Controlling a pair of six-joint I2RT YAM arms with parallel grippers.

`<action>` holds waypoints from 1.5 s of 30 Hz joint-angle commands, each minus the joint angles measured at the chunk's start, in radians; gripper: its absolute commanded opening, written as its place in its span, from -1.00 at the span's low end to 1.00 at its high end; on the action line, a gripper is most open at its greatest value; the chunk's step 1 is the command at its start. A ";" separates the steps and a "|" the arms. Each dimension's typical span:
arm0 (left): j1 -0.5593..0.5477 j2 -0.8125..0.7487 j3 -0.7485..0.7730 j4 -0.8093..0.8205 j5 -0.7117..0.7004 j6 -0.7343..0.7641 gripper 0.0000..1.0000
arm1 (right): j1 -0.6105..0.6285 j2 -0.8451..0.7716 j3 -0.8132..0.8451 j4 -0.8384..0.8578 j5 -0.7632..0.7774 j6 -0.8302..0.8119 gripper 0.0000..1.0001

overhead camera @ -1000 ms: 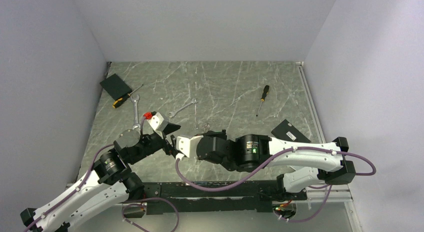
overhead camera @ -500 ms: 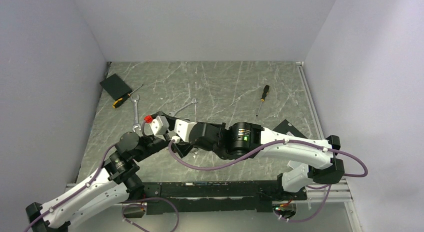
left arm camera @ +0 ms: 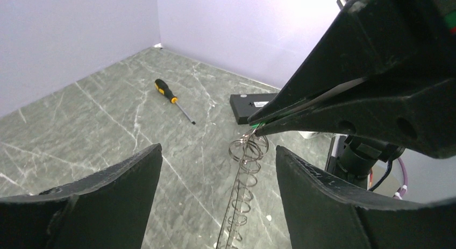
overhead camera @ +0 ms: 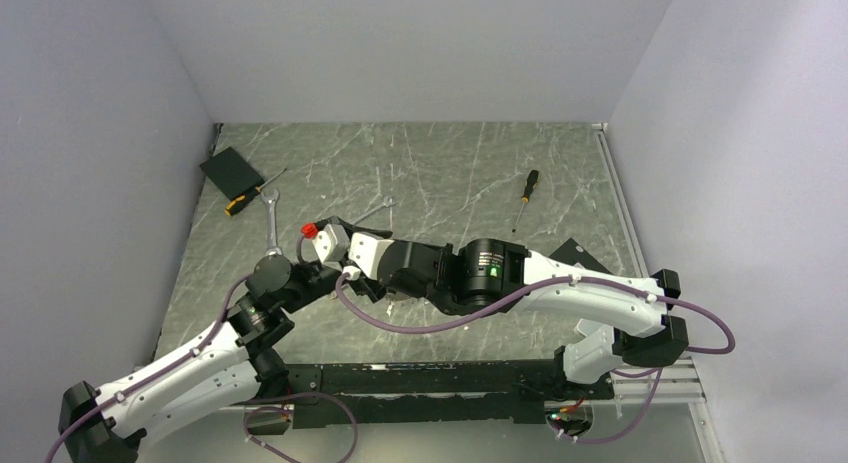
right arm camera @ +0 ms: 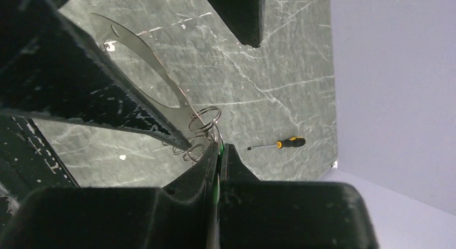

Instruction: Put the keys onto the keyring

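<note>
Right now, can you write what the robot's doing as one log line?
right gripper: shut on green key | keyring: dangling from its tips | left gripper: open around keyring

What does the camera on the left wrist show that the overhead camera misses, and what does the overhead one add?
Only the left wrist view: the left gripper standing open, and a chain of wire rings dangling from the shut right gripper, with a green sliver, probably a key, pinched there. Only the overhead view: both whole arms, two wrenches, a black pad and a second screwdriver. Both: the table, one screwdriver and a black box.
</note>
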 commanded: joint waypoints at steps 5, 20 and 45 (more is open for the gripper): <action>-0.011 0.035 -0.014 0.110 0.098 0.049 0.57 | -0.001 0.016 0.068 0.016 0.002 0.025 -1.00; -0.011 -0.027 -0.099 0.204 0.145 0.066 0.43 | -0.001 0.014 0.118 0.014 -0.047 0.061 -1.00; -0.011 0.019 -0.036 0.176 0.128 0.093 -0.12 | 0.000 0.014 0.108 0.028 -0.078 0.087 -1.00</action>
